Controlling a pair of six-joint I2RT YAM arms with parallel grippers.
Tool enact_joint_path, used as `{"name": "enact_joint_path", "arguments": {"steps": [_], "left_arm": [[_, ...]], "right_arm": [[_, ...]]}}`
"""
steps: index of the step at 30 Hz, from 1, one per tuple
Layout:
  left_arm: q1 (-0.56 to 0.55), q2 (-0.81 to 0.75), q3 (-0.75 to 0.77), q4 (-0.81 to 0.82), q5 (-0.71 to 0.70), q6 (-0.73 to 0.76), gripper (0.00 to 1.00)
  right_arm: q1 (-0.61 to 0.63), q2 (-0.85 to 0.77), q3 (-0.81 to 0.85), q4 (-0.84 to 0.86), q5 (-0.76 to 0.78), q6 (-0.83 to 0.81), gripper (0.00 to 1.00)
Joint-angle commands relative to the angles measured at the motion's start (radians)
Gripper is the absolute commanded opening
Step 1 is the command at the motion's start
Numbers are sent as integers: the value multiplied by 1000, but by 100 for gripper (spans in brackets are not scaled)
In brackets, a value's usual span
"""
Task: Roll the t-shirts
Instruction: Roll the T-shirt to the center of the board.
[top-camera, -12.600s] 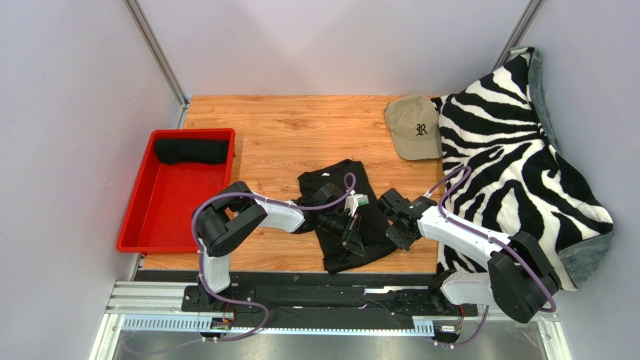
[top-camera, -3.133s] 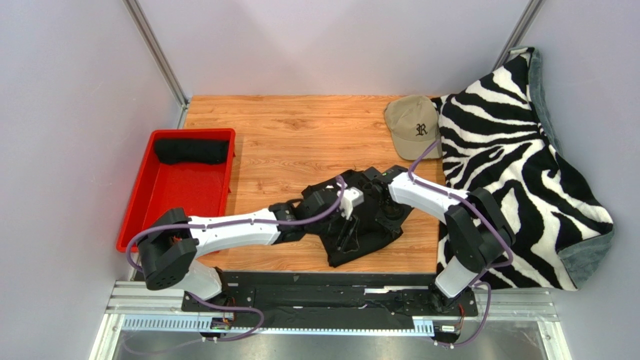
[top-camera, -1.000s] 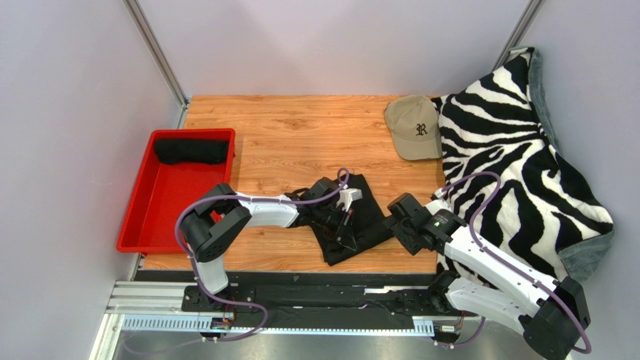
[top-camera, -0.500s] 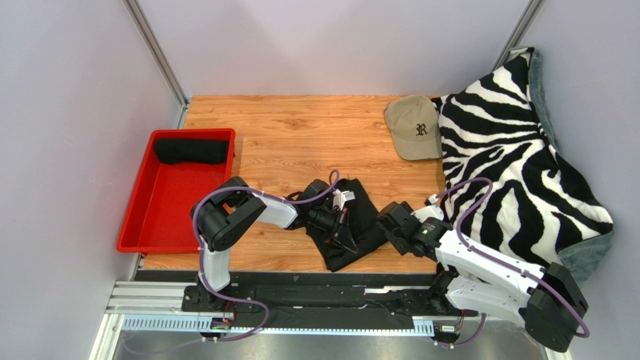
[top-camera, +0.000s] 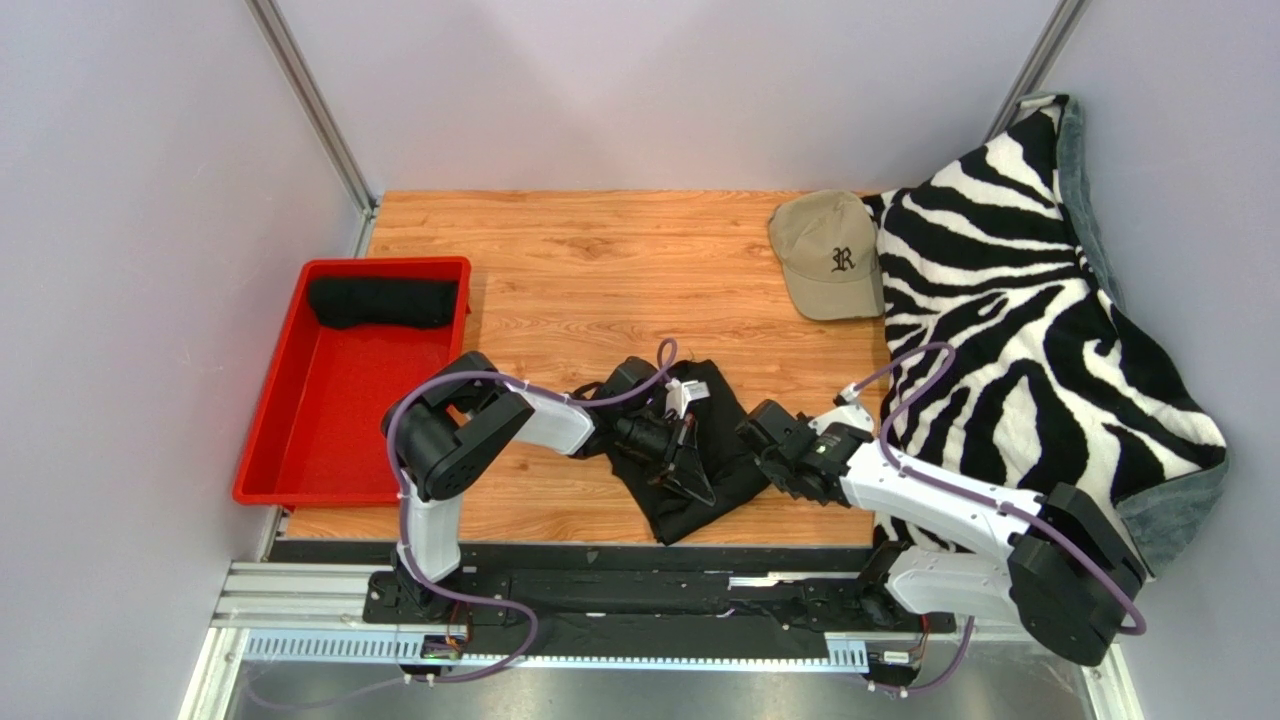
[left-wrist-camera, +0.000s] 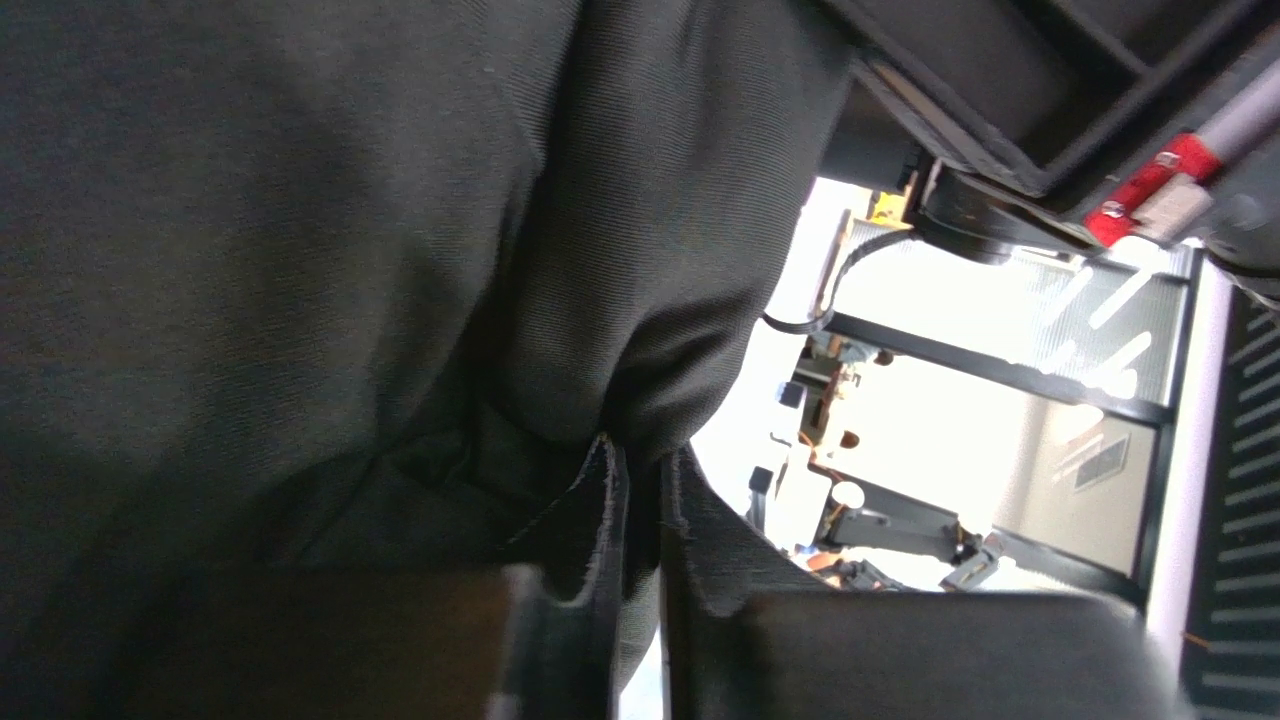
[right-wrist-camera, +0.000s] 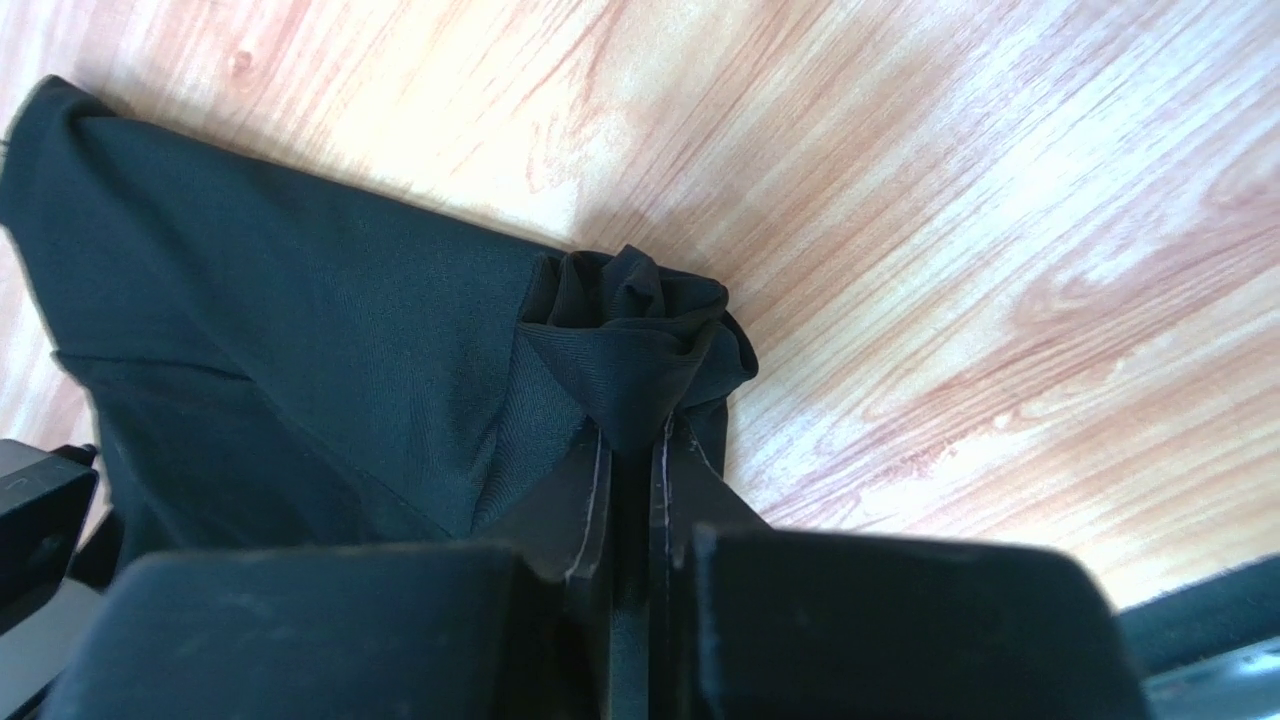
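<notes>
A black t-shirt (top-camera: 718, 450) lies folded narrow on the wooden table, near the front middle. My left gripper (top-camera: 679, 458) is shut on its front part; in the left wrist view black cloth (left-wrist-camera: 376, 270) fills the left half of the frame and is pinched between the jaws. My right gripper (top-camera: 769, 435) is shut on the shirt's right edge; in the right wrist view a bunched fold (right-wrist-camera: 639, 338) sits in the jaws, on the wood. A second black t-shirt (top-camera: 382, 302) lies rolled in the red bin (top-camera: 308, 435).
A tan baseball cap (top-camera: 830, 255) lies at the back right. A zebra-striped blanket (top-camera: 1037, 315) covers the right side and hangs over the table's edge. The red bin stands at the left edge.
My right gripper has come in from the right and closed on the shirt's right edge. The left gripper has pulled back left a little with the cloth; the shirt is narrower.
</notes>
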Motion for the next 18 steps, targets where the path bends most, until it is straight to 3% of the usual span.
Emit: {"name": "enact_joint_path", "arguments": {"steps": [1, 7, 13, 18], "left_arm": [[4, -55, 34, -123, -28, 121, 25], [3, -207, 54, -289, -195, 260, 42], [-6, -405, 2, -334, -433, 309, 47], [-132, -532, 13, -438, -741, 410, 47]], "right_arm": [[-26, 46, 86, -123, 33, -30, 0], [-62, 129, 169, -258, 3, -75, 0], [-102, 229, 277, -360, -20, -131, 0], [-119, 363, 408, -445, -43, -202, 0]]}}
